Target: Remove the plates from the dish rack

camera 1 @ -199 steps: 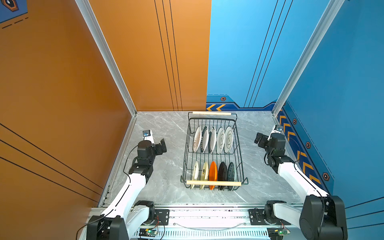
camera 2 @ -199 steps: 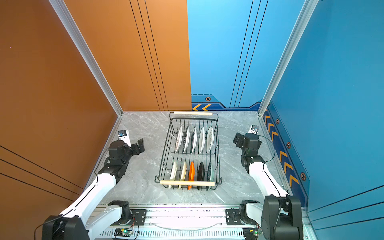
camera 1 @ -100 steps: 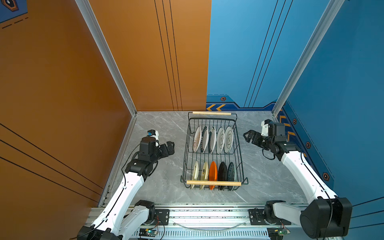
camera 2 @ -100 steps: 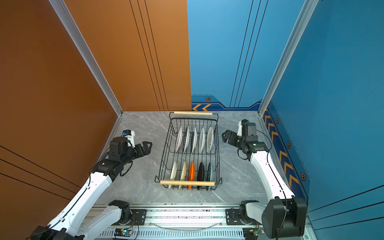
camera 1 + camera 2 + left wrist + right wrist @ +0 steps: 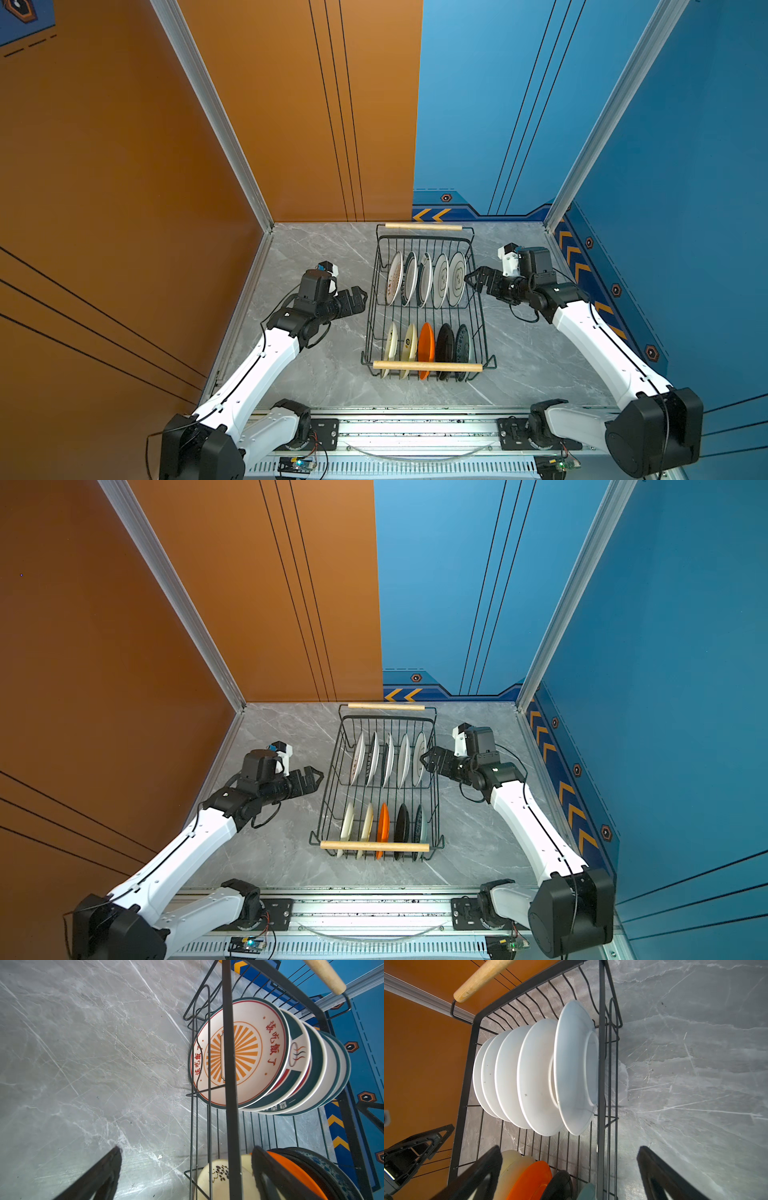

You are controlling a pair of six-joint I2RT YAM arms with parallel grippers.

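The black wire dish rack (image 5: 372, 299) (image 5: 332, 779) stands mid-table with wooden handles. Its far row holds several large white plates (image 5: 426, 279) (image 5: 388, 759), its near row several smaller plates (image 5: 426, 347) (image 5: 383, 825) in cream, orange, black and teal. My left gripper (image 5: 360, 298) (image 5: 316, 777) (image 5: 187, 1167) is open just outside the rack's left wall, facing a sunburst-patterned plate (image 5: 239, 1053). My right gripper (image 5: 471, 281) (image 5: 424, 760) (image 5: 569, 1167) is open at the right rim (image 5: 601, 1064), beside the rightmost large plate (image 5: 575, 1068). Neither holds anything.
Grey marble tabletop (image 5: 324, 374) lies on both sides of the rack. Orange wall (image 5: 124, 208) to the left, blue wall (image 5: 685, 208) to the right, both close to the arms. A metal rail (image 5: 415, 428) runs along the front edge.
Both arms have swung inward from the table's sides toward the rack. The right gripper has reached the right rim and the left gripper has come near the left wall. Both have stayed open.
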